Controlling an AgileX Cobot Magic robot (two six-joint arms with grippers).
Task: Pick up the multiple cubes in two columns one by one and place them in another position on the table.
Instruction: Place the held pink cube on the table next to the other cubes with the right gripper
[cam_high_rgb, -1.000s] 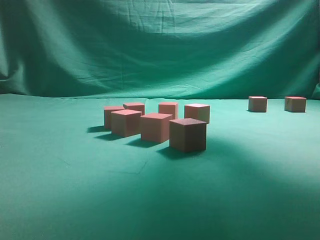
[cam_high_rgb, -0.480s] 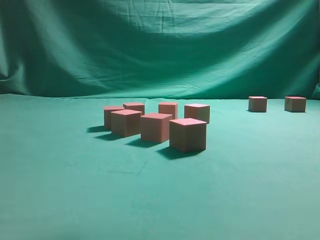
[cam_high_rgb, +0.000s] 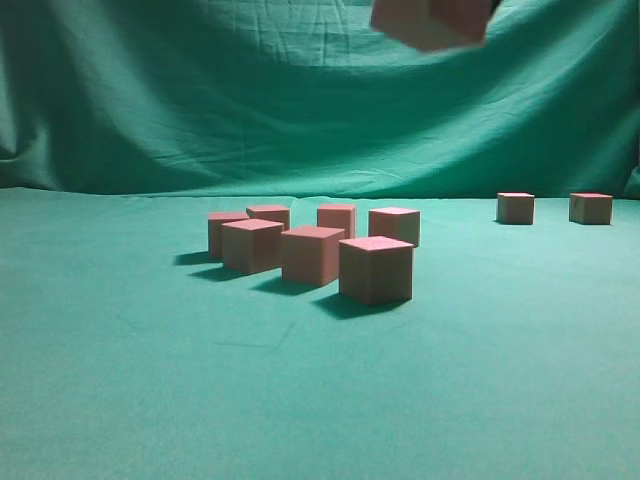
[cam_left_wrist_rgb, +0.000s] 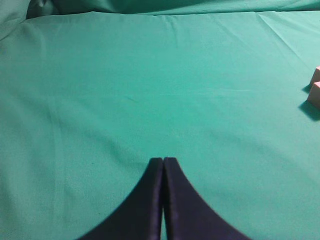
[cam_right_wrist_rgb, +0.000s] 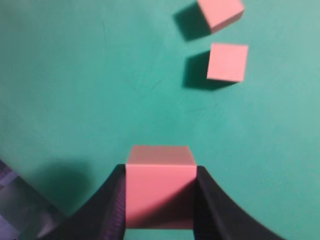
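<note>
Several pink cubes stand in two columns on the green cloth in the exterior view, the nearest cube (cam_high_rgb: 376, 268) at the front. Two more cubes (cam_high_rgb: 515, 207) (cam_high_rgb: 590, 207) stand apart at the far right. My right gripper (cam_right_wrist_rgb: 160, 170) is shut on a pink cube (cam_right_wrist_rgb: 160, 192) and holds it high above the cloth; this cube shows blurred at the top edge of the exterior view (cam_high_rgb: 430, 22). Below it the right wrist view shows two cubes (cam_right_wrist_rgb: 227, 61) (cam_right_wrist_rgb: 220, 12) on the cloth. My left gripper (cam_left_wrist_rgb: 163, 162) is shut and empty over bare cloth.
The green cloth (cam_high_rgb: 130, 380) covers the table and rises as a backdrop (cam_high_rgb: 200, 90) behind. Two cube edges (cam_left_wrist_rgb: 315, 95) (cam_left_wrist_rgb: 316, 75) show at the right edge of the left wrist view.
The held cube has come into the top of the exterior view. The shadow that lay over the front cube a second ago is gone. The cubes on the cloth have not moved.
</note>
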